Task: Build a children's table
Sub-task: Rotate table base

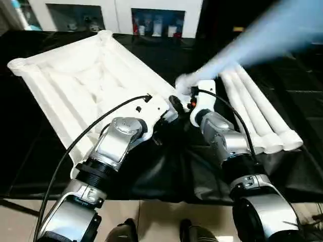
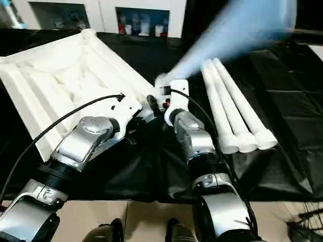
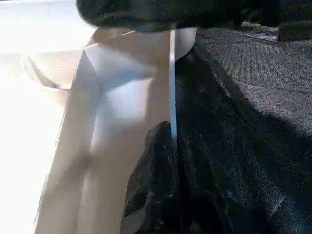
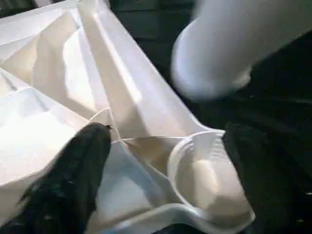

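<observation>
The step in hand looks like seating the first leg into a corner socket of the upturned table top (image 1: 86, 85). That top lies ribbed side up on the black-draped tabletop (image 1: 298, 171), filling the head view from about nine to twelve o'clock, its near corner at the centre between the two tools. The left tool (image 3: 168, 170) is clenched on the thin rim wall of the top near that corner, apparently steadying it. The right tool (image 4: 165, 161) stands spread wide, its two black fingers (image 4: 73, 180) straddling the corner socket (image 4: 207, 180) without touching anything that I can make out. A loose leg (image 1: 252, 45) streaks through the air from the centre toward one o'clock, its thick end (image 4: 209, 68) hanging just above and beyond the socket; it is heavily blurred, so what carries it cannot be told. Three more legs (image 1: 262, 116) lie side by side on the cloth at about three o'clock, thick ends toward the robot.

The next move calls for bringing the leg's thick end square over the socket and pressing it in while the left tool holds the top from sliding.

Everything is glossy white moulded plastic: the top is a shallow rectangle with raised ribs crossing in diagonals and round cup-like sockets at the corners; the legs are smooth, long, tapered rounds. The cloth is matte black and creased.
</observation>
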Tool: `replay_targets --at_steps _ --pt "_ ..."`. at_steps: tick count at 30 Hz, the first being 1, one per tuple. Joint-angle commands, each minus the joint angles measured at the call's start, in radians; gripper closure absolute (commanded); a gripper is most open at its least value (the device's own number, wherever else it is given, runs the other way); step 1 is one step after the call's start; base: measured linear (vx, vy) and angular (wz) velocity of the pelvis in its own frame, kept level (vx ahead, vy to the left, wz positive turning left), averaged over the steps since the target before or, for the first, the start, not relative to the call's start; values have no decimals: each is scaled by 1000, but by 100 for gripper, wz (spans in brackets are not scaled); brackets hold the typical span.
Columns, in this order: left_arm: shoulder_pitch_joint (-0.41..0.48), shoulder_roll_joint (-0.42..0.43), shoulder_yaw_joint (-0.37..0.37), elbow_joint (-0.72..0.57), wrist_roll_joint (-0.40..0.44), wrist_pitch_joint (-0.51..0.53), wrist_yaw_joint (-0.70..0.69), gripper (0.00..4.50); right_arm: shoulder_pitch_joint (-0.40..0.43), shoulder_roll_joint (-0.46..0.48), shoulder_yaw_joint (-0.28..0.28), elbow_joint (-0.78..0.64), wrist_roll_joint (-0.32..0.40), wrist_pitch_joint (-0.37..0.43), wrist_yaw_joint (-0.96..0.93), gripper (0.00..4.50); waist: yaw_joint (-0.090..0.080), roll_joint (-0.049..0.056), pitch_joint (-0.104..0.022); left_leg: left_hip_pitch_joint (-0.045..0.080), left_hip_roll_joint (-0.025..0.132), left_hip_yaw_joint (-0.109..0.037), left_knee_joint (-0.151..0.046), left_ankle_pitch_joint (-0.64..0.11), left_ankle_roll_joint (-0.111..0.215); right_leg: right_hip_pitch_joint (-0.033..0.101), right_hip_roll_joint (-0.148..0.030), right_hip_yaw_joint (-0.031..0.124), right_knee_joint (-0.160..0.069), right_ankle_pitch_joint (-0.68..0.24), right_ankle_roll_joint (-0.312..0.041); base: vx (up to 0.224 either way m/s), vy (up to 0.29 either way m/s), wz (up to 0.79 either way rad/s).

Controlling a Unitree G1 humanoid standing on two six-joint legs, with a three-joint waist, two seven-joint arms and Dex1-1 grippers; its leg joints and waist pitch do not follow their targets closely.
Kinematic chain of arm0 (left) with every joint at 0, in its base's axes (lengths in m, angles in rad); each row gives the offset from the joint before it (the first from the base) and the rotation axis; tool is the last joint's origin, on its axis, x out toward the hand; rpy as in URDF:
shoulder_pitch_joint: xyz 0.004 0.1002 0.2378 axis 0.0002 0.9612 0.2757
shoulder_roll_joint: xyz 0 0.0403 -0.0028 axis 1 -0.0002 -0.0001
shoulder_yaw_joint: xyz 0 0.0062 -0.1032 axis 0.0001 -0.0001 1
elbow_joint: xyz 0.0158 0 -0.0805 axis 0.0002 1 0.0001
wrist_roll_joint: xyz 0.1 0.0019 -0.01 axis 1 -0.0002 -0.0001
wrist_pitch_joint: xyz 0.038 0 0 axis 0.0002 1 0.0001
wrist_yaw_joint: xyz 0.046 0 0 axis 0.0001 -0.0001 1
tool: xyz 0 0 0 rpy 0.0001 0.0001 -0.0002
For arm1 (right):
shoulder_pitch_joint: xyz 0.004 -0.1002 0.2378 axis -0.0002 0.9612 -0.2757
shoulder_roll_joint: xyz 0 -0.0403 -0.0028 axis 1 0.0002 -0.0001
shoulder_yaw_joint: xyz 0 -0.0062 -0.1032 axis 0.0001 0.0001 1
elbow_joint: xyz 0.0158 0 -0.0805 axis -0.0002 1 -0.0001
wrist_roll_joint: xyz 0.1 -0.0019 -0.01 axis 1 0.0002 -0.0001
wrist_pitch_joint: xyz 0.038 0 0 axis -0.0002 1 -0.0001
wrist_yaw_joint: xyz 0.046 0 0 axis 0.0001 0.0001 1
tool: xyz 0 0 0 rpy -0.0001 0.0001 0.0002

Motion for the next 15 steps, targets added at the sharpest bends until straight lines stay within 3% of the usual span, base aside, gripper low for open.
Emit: replay_targets --at_steps 1,3,10,14,15 --pt "28 -3 -25 47 9 -1 1 450 18 -5 -1 -27 0 -9 4 90 -3 0 -59 37 80 -35 -68 -305 17 21 -67 37 -64 -353 -156 0 0 0" --pt "30 0 -28 46 12 -2 -1 450 21 -6 0 -29 -1 -9 5 114 -4 1 -60 37 80 -34 -68 -295 17 22 -65 36 -60 -323 -163 0 0 0" --pt "45 14 -40 44 22 -26 -13 450 65 6 16 -77 2 7 10 166 -4 -2 -62 31 78 -36 -66 -277 28 28 -70 35 -62 -354 -151 0 0 0" --pt "74 67 -82 25 48 -136 -60 450 104 16 45 -127 -16 22 11 186 -6 -2 -66 26 79 -40 -68 -274 28 31 -71 33 -63 -385 -136 0 0 0" --pt "77 73 -86 22 49 -143 -66 450 106 16 47 -132 -18 21 10 186 -6 2 -70 29 79 -39 -67 -273 24 30 -70 33 -62 -383 -134 0 0 0"
